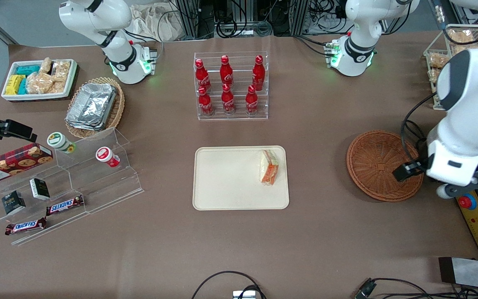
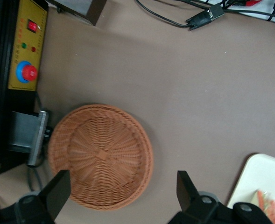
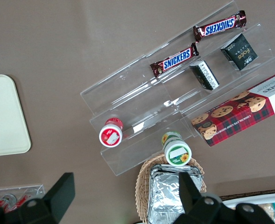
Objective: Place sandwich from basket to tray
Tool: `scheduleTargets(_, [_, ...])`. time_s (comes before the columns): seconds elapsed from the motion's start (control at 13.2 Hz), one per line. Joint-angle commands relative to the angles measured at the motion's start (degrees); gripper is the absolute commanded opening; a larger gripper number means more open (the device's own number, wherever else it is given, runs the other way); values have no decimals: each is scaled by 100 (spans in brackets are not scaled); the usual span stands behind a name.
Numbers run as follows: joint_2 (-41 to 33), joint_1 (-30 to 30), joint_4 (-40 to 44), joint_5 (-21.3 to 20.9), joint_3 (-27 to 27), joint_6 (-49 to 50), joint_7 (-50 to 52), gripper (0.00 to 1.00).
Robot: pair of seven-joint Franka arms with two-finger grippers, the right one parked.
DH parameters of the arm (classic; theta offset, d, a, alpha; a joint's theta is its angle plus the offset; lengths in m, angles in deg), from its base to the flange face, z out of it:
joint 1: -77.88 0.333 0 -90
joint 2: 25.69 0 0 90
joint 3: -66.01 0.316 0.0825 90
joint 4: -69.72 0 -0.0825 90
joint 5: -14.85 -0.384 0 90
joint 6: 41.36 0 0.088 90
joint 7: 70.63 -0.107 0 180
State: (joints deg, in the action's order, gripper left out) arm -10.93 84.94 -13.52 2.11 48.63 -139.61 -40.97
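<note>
Tabletop, sandwich [image 1: 269, 167] on tray [image 1: 230, 195], fingers [image 2: 58, 191] apart

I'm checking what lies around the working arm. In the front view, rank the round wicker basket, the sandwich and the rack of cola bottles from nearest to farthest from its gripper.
The gripper, open, hangs over the basket's edge.
1. Basket: directly beneath it.
2. Sandwich: on the tray, toward the basket.
3. Bottle rack: farthest, farther from the camera than the tray.

We see the left arm [image 1: 465, 120] as glossy white rounded shells with dark grey joint bands and a black cable looping beside it. Its gripper [image 2: 123, 193] has black, wedge-shaped fingers [image 2: 58, 191].
</note>
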Motion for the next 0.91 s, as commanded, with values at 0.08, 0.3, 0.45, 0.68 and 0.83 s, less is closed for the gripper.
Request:
scheduleTargets(0.08, [-639,-38,-526,272,374,35,-731,100])
scheduleTargets(0.3, [-1008,-38,-711,623,673,105,-1268,100])
scheduleTargets(0.45, [-1167,-38,-711,720,700,349,-1479,100])
scheduleTargets(0.68, [-1440,-29,-694,939,884,658,-1839,100])
scheduleTargets(0.83, [-1598,-29,-668,1116,1051,939,-2252,100])
